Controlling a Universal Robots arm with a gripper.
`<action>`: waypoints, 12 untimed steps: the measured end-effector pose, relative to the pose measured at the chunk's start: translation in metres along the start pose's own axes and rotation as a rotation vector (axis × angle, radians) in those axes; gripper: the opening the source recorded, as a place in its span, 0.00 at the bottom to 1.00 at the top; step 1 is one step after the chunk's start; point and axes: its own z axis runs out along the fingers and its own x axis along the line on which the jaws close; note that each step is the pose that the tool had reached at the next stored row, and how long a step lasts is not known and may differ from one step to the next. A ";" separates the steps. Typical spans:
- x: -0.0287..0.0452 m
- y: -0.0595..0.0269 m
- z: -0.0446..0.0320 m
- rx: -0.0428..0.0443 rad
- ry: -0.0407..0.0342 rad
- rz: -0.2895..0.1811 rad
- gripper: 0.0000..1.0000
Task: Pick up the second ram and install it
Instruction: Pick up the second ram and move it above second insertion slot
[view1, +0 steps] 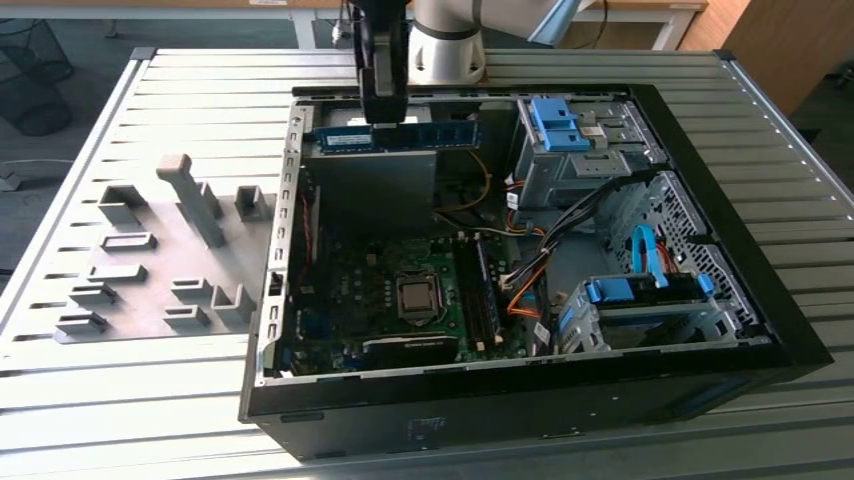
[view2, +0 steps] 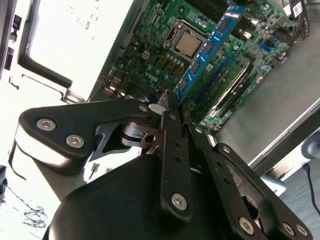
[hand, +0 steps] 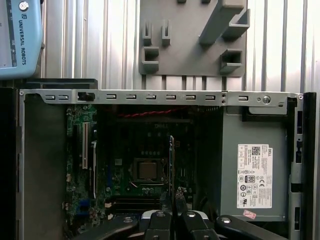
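Note:
My gripper (view1: 384, 118) hangs over the back of the open computer case (view1: 534, 400), above the motherboard. It is shut on the second ram (view1: 400, 136), a long blue stick with black chips and a pale blue label, held level and clear of the case. In the second wrist view the second ram (view2: 210, 47) reaches out from the gripper (view2: 170, 104) over the motherboard (view2: 165, 20). In the first wrist view the second ram (hand: 171, 165) shows edge-on above the gripper (hand: 172, 202). A darker memory stick (view1: 478, 290) sits in a slot beside the processor socket (view1: 418, 296).
A grey plate of plastic fixture blocks (view1: 160, 250) lies on the slatted table at the exterior view's left. Inside the case are blue-tabbed drive cages (view1: 561, 125), a lower drive bay (view1: 641, 300) and loose cables (view1: 527, 270). The case walls ring the motherboard.

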 end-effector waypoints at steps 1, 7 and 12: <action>0.0000 -0.0015 0.0000 0.0000 0.0001 0.000 0.14; 0.0000 -0.0046 0.0000 0.0000 0.0001 0.000 0.14; 0.0000 -0.0080 0.0000 0.0000 0.0001 0.000 0.14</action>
